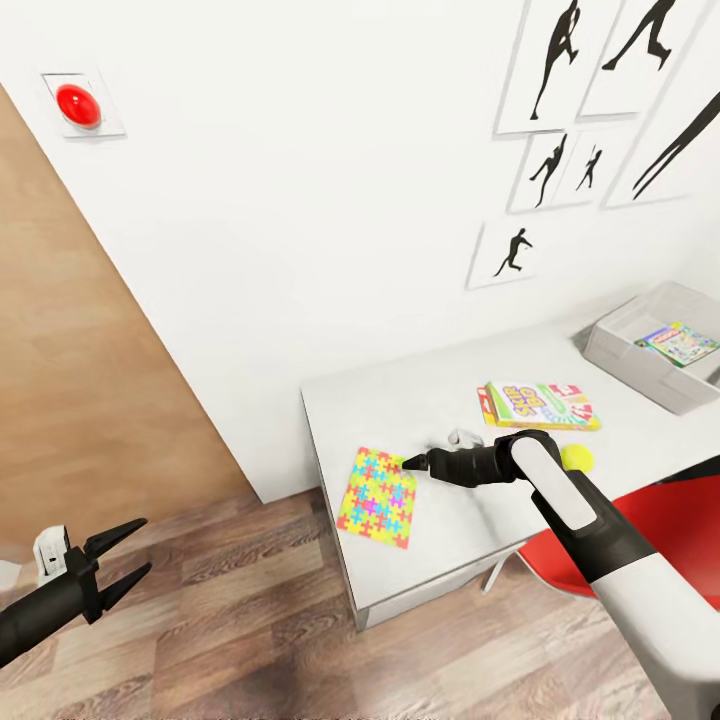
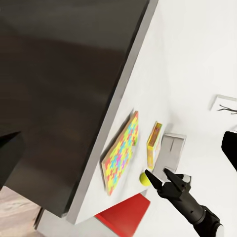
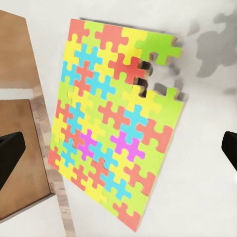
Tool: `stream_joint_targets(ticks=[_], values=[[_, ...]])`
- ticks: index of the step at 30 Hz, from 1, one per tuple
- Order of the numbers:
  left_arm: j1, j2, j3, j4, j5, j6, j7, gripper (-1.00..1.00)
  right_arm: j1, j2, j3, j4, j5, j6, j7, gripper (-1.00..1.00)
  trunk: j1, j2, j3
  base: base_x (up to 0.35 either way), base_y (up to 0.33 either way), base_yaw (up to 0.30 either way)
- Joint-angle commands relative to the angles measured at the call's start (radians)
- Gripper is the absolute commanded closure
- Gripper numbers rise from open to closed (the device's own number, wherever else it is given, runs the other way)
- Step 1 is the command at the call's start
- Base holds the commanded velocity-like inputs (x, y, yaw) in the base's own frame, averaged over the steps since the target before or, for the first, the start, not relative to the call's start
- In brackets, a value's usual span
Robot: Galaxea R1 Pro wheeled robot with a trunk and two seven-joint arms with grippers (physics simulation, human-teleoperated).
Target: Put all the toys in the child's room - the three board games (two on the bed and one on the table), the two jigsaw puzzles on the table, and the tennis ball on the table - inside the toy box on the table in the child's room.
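A rectangular jigsaw puzzle (image 1: 378, 496) in yellow, pink, blue and green lies flat near the left end of the white table (image 1: 400, 400). My right gripper (image 1: 412, 463) hovers open at its far right corner; in the right wrist view the puzzle (image 3: 113, 128) lies between the spread fingers (image 3: 10, 155). The "Skip-Bo" board game (image 1: 540, 405) lies further right, with the tennis ball (image 1: 577, 458) beside my right forearm. The grey toy box (image 1: 640, 362) at the table's right end holds a colourful flat box (image 1: 680, 343). My left gripper (image 1: 125, 555) is open and empty, high over the floor.
A red chair (image 1: 640, 530) stands under my right arm at the table's front. A wooden door panel (image 1: 90, 380) fills the left, with a red wall button (image 1: 78, 105) above it. Framed silhouettes (image 1: 560, 160) hang on the wall. Wood floor (image 1: 250, 620) lies between the left gripper and the table.
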Motion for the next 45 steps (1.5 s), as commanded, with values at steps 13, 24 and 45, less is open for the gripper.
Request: stream_joint_targets(ticks=[13, 24, 45], values=[[-0.001, 0.000, 0.001, 0.000, 0.000, 0.004, 0.000, -1.00, -0.001, -0.001, 0.003, -0.001, -0.010, 0.000, -0.010, -1.00, 0.000, -0.002, -0.023, 0.000, 0.000, 0.000], [-0.001, 0.000, 0.001, -0.001, 0.000, 0.005, 0.000, -1.00, -0.001, -0.001, 0.004, -0.001, -0.009, 0.000, -0.011, -1.00, 0.000, -0.002, -0.041, 0.000, 0.000, 0.000], [-0.001, 0.000, 0.001, -0.001, -0.001, 0.005, 0.000, -1.00, -0.001, -0.001, 0.003, -0.001, -0.010, 0.000, -0.011, -1.00, 0.000, -0.002, -0.075, 0.000, 0.000, 0.000]])
